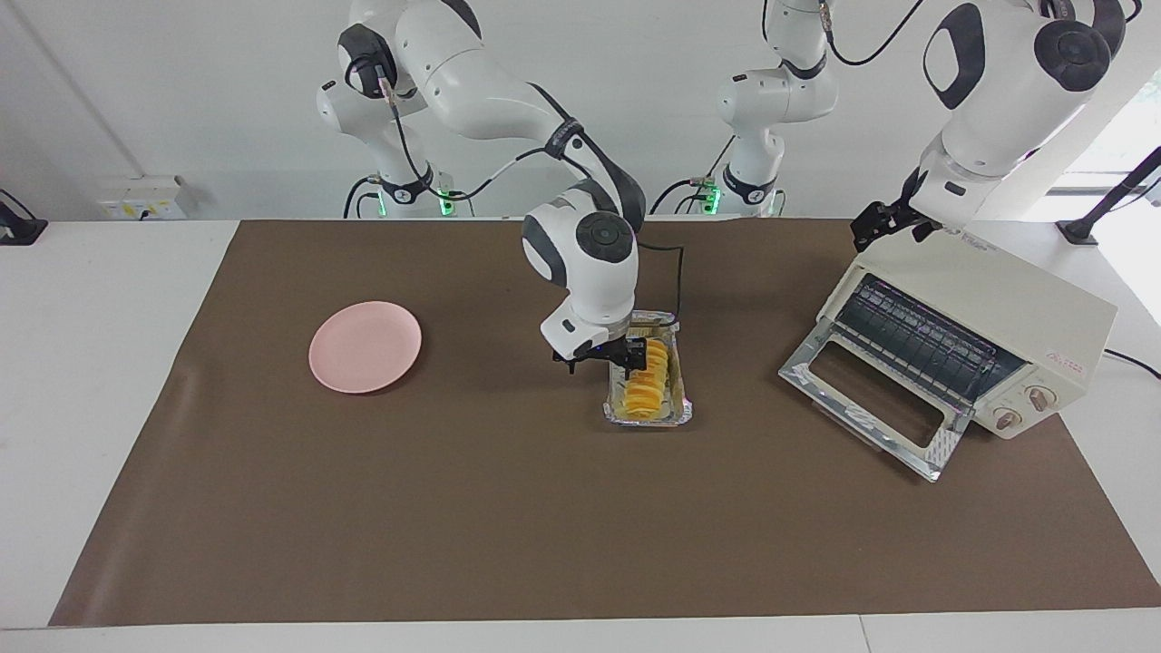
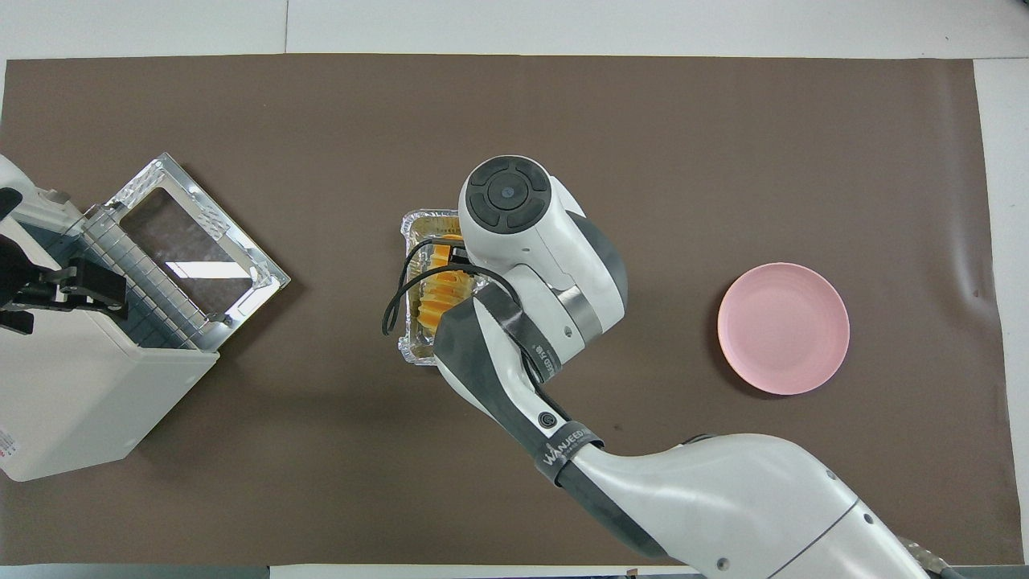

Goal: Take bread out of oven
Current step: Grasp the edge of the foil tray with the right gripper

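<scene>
The bread [image 1: 648,381] already lies out of the oven [image 1: 980,340], in a foil tray [image 1: 676,413] mid-counter, between the oven at the left arm's end and the pink plate [image 1: 365,346] at the right arm's end. The step in hand looks like gripping the foil tray by its side rim: best to straddle the rim, descend squarely, and close gently so the slices stay together and the foil keeps its shape. The right end effector [image 1: 600,359] hangs over the tray, fingers spread wide, holding nothing; whether it touches the bread is unclear. The left end effector [image 1: 884,222] waits above the oven's top, also wide and empty.
</scene>
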`<control>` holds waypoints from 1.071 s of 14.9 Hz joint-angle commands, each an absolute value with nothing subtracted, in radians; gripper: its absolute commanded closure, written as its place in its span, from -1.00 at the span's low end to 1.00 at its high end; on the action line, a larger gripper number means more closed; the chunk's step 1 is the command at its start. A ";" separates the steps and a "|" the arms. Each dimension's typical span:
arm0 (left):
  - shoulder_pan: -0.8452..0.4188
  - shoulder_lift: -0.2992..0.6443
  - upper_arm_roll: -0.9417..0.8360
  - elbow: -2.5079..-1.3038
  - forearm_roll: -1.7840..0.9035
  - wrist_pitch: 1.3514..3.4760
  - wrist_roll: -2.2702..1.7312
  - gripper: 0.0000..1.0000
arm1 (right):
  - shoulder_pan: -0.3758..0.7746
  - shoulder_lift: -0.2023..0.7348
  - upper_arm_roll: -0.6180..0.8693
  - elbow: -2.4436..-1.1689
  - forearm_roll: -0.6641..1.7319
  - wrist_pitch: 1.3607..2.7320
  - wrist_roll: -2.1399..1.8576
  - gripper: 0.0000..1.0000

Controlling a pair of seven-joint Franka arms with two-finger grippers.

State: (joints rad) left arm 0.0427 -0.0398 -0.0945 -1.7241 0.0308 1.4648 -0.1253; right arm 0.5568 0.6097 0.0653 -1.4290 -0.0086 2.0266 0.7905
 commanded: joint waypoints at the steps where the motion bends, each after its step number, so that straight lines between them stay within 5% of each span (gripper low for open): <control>1: 0.035 -0.052 -0.084 -1.740 0.012 1.477 -0.117 -1.00 | 0.560 0.620 0.066 -1.430 -0.044 2.048 0.799 -1.00; 6: 0.032 -0.060 -0.084 -1.683 0.014 1.411 -0.114 -1.00 | 0.578 0.620 0.066 -1.479 -0.072 2.098 0.796 -0.73; 7: 0.037 -0.061 -0.086 -1.686 0.014 1.416 -0.114 -1.00 | 0.578 0.621 0.066 -1.479 -0.072 2.102 0.796 -0.52; 8: 0.037 -0.063 -0.086 -1.687 0.014 1.416 -0.114 -1.00 | 0.578 0.621 0.066 -1.479 -0.072 2.102 0.796 -0.16; 10: 0.035 -0.063 -0.083 -1.687 0.014 1.417 -0.120 -1.00 | 0.578 0.620 0.066 -1.477 -0.071 2.099 0.796 1.00; 16: 0.041 -0.071 -0.081 -1.684 0.014 1.417 -0.124 -1.00 | 0.574 0.624 0.066 -1.459 -0.063 2.086 0.795 1.00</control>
State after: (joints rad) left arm 0.0433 -0.0546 -0.0883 -1.6861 0.0292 1.4358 -0.1244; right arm 0.5795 0.6249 0.0645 -1.4636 -0.0513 2.0855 0.7905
